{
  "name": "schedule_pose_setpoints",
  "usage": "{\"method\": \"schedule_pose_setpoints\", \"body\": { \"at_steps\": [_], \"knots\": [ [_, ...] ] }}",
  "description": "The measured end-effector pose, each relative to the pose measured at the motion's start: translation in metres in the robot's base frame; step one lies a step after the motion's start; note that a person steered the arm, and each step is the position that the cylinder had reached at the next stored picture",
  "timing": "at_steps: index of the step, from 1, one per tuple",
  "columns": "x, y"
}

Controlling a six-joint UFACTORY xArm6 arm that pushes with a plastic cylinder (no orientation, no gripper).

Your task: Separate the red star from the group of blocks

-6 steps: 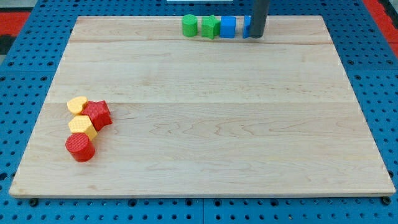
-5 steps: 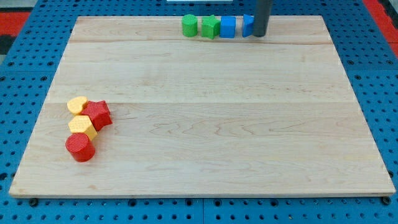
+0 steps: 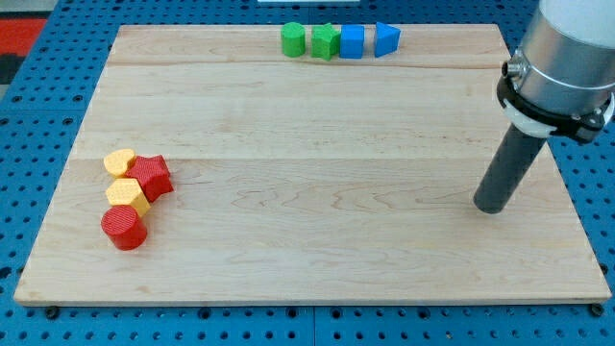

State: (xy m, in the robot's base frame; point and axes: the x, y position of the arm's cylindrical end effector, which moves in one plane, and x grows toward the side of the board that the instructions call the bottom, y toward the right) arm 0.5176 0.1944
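Note:
The red star [image 3: 152,177] lies at the view's left, touching a yellow rounded block [image 3: 119,161] above-left of it and a yellow hexagonal block [image 3: 127,196] below-left. A red cylinder [image 3: 124,228] sits just under that yellow block. My tip [image 3: 490,206] rests on the board at the view's right, far from this group and touching no block.
Along the view's top edge stands a row: a green cylinder [image 3: 293,39], a green block [image 3: 325,41], a blue cube [image 3: 353,41] and a blue wedge-shaped block [image 3: 386,39]. The wooden board [image 3: 317,250] lies on a blue pegboard.
My rod has moved from beside the blue wedge at the view's top down to the right side of the board. The blue wedge is now uncovered. No block has moved.

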Motion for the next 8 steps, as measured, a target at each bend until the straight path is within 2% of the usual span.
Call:
{"method": "schedule_pose_setpoints", "body": {
  "at_steps": [1,2,3,4,5,6,8],
  "knots": [
    [0.0,0.0],
    [0.026,-0.016],
    [0.05,-0.099],
    [0.042,-0.211],
    [0.042,-0.28],
    [0.041,-0.335],
    [0.03,-0.384]
  ]
}}
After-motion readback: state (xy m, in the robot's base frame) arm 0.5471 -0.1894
